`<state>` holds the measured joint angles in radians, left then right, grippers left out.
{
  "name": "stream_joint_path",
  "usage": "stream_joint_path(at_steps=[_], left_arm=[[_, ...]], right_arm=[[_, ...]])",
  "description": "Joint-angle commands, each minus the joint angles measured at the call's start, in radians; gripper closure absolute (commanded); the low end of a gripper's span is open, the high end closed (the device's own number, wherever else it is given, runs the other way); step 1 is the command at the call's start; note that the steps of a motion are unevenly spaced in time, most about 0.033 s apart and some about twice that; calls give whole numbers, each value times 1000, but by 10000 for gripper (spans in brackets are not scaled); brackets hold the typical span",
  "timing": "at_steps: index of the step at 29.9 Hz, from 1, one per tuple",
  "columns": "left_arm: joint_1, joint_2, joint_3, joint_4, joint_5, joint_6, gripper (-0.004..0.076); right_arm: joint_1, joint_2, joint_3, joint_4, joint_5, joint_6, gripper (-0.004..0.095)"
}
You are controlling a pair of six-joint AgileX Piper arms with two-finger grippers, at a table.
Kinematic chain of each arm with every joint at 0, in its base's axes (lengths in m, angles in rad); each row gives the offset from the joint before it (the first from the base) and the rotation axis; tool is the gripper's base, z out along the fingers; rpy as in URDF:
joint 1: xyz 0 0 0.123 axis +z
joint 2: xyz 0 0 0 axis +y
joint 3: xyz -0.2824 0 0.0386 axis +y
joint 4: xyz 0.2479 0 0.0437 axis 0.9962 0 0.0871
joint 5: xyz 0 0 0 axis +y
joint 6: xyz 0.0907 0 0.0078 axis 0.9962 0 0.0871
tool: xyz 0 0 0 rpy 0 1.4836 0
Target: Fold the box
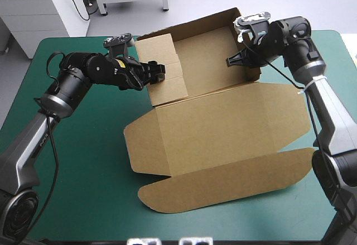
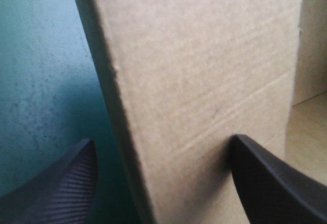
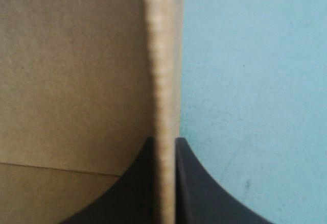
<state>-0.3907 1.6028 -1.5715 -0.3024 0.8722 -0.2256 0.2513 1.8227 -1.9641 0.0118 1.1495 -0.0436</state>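
The brown box (image 1: pixel 223 128) lies mid-table as an open tray at the far side, with its lid panel flat toward the near side. My left gripper (image 1: pixel 158 71) is at the tray's raised left wall (image 1: pixel 162 66). In the left wrist view that wall (image 2: pixel 204 81) stands between the spread fingers of the left gripper (image 2: pixel 162 140), which is open. My right gripper (image 1: pixel 234 61) is at the tray's right wall (image 1: pixel 254 69). In the right wrist view the right gripper (image 3: pixel 164 140) is shut on the wall's edge (image 3: pixel 163 55).
The lid's long rounded flap (image 1: pixel 223 186) reaches toward the table's near edge. The tray's back wall (image 1: pixel 195 24) stands close to the far edge. Bare teal-green cover (image 1: pixel 83 161) shows to the left of the box and along the front.
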Motion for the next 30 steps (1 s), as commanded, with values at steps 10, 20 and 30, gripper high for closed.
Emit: stream_joint_path(at_steps=[10, 20, 30], left_arm=[[-2, -33, -31, 65, -41, -55, 212], [-2, -30, -31, 230, -65, -275, 699], [-4, -13, -31, 302, -60, -364, 732]], right_arm=[[92, -66, -61, 20, -102, 44, 916], [92, -75, -61, -3, -91, 60, 916], [92, -75, -61, -55, -57, 115, 916]])
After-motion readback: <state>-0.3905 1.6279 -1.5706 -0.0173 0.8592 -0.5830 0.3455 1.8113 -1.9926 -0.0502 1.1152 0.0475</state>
